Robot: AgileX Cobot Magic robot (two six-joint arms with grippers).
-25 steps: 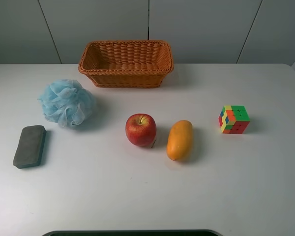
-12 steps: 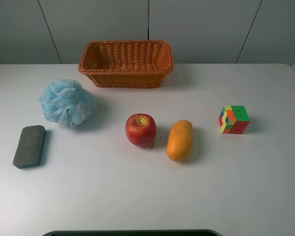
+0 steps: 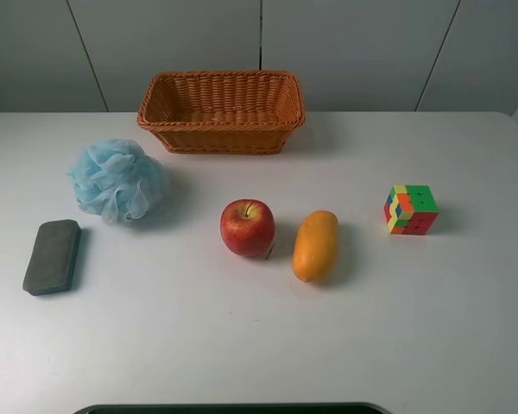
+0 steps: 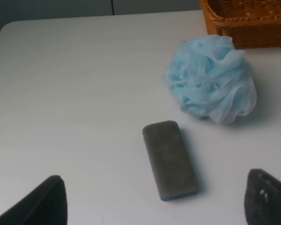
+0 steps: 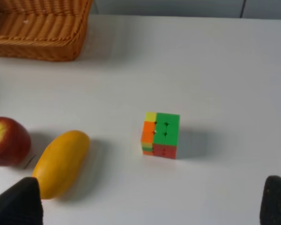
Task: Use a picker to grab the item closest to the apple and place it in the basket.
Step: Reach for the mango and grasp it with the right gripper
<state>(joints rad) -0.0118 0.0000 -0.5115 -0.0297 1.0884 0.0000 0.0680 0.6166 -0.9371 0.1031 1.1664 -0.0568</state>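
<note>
A red apple (image 3: 247, 228) sits mid-table, with an orange-yellow mango (image 3: 316, 245) lying just to its right, the nearest item to it. The wicker basket (image 3: 221, 112) stands at the back and looks empty. Neither gripper shows in the exterior high view. In the left wrist view the left gripper (image 4: 152, 206) is open, its dark fingertips (image 4: 37, 204) wide apart above the table. In the right wrist view the right gripper (image 5: 145, 206) is open and empty; the mango (image 5: 62, 163), the apple (image 5: 8, 141) and the basket (image 5: 37, 28) show there.
A light-blue bath pouf (image 3: 116, 179) and a grey sponge block (image 3: 53, 255) lie at the left; both show in the left wrist view, pouf (image 4: 210, 79) and block (image 4: 170, 159). A colourful puzzle cube (image 3: 411, 210) sits at the right, also in the right wrist view (image 5: 161, 135).
</note>
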